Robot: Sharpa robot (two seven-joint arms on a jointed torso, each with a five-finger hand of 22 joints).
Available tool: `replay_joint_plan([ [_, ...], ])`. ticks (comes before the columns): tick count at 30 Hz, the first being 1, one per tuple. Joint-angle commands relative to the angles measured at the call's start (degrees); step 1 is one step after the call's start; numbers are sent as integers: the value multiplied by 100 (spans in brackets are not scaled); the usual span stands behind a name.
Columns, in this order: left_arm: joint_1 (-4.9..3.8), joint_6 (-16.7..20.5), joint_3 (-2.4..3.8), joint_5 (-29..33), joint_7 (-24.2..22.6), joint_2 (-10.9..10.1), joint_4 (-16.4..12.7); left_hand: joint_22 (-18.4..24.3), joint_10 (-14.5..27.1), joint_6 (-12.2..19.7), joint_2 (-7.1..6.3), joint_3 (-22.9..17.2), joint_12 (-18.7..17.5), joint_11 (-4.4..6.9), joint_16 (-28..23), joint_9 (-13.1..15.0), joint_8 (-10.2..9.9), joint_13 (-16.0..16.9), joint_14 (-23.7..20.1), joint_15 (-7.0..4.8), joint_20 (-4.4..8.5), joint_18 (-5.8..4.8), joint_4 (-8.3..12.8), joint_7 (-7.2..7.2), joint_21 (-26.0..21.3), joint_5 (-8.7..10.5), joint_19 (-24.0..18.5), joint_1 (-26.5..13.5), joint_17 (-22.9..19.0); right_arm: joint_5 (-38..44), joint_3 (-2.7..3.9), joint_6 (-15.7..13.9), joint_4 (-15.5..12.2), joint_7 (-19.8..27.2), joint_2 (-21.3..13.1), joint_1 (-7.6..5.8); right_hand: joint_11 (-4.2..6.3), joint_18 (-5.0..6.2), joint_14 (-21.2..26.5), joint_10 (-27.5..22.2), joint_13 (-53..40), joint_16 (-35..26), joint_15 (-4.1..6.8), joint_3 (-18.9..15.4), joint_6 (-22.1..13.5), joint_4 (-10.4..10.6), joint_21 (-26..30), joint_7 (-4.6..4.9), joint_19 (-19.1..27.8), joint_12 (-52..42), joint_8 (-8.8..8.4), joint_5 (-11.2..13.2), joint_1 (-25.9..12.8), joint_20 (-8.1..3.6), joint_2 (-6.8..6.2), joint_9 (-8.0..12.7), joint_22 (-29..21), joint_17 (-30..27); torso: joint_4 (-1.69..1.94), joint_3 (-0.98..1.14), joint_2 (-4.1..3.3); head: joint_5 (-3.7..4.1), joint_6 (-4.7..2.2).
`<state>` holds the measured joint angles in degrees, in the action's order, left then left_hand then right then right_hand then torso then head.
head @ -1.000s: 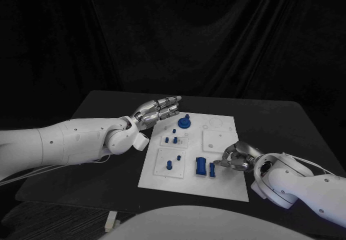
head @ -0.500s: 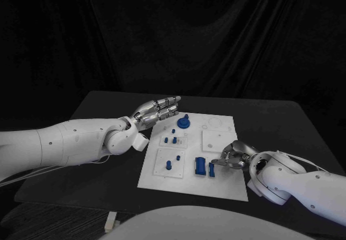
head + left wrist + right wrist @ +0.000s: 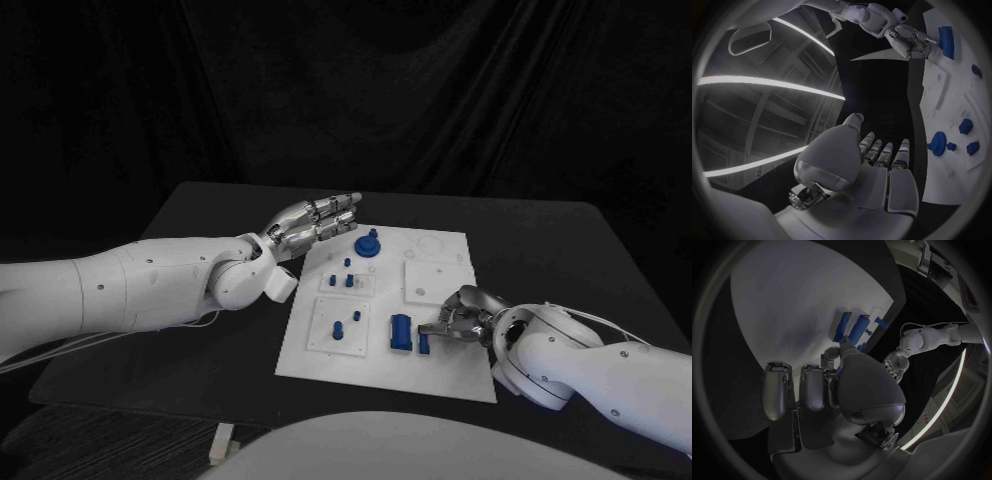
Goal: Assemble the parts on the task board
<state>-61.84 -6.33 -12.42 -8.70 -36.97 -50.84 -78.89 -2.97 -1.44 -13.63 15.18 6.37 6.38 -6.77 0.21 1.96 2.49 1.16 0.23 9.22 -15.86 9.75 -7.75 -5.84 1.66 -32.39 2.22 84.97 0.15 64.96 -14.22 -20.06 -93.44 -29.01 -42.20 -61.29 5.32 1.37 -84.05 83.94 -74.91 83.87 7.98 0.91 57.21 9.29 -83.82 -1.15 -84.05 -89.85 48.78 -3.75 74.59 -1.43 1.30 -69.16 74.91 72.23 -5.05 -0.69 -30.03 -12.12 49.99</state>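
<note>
The right hand (image 3: 459,320), lower right of centre, pinches a blue block (image 3: 424,338) on the task board (image 3: 447,375). The left hand (image 3: 317,222), upper centre-left, hovers open-fingered, holding nothing.

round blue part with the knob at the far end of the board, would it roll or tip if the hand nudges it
The round part looks like a wide disc lying flat on the board, so it probably slides rather than tips. Its knob stands upright, so rolling seems unlikely unless it flips on edge. It looks like rigid plastic, likely light. The left hand hovers beside it.

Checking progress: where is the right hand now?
In the head view, the right hand is over the task board's near right part, fingertips at the upright blue blocks.
</note>
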Motion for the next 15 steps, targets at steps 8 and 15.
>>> replay_joint_plan([
  [8, 3, -45, 6, -4, -97, 14, -8, -5, -18, -28, -22, -30, 14, -28, -12, 4, 37, 8, -8, -21, 4, 63, 32, 10, 29, -33, 11, -17, -8, 384, 2, 106, -38, -323, 15, 21, 37, 21, -304, 606, -1509, -24, 57, 69, 170, -232, -4, -94, -328, -15, 85, -124, 303, -49, 11, -68, 1301, -21, 5, -1, 1, 2, 1],
  [15, 4, -39, 6, -4, -105, -1, -18, -2, -17, -32, -20, -35, 15, -29, -12, 4, 37, 8, -9, -18, 2, 62, 35, 10, 27, -34, 9, -17, -8, 417, 2, -337, -193, -7, -114, 21, 23, 18, -307, 606, -1509, -20, 47, -28, -18, -145, -14, -76, -333, -15, -206, -34, 137, -43, -22, 66, 1305, -10, 1, 4, 3, -35, 1],
])
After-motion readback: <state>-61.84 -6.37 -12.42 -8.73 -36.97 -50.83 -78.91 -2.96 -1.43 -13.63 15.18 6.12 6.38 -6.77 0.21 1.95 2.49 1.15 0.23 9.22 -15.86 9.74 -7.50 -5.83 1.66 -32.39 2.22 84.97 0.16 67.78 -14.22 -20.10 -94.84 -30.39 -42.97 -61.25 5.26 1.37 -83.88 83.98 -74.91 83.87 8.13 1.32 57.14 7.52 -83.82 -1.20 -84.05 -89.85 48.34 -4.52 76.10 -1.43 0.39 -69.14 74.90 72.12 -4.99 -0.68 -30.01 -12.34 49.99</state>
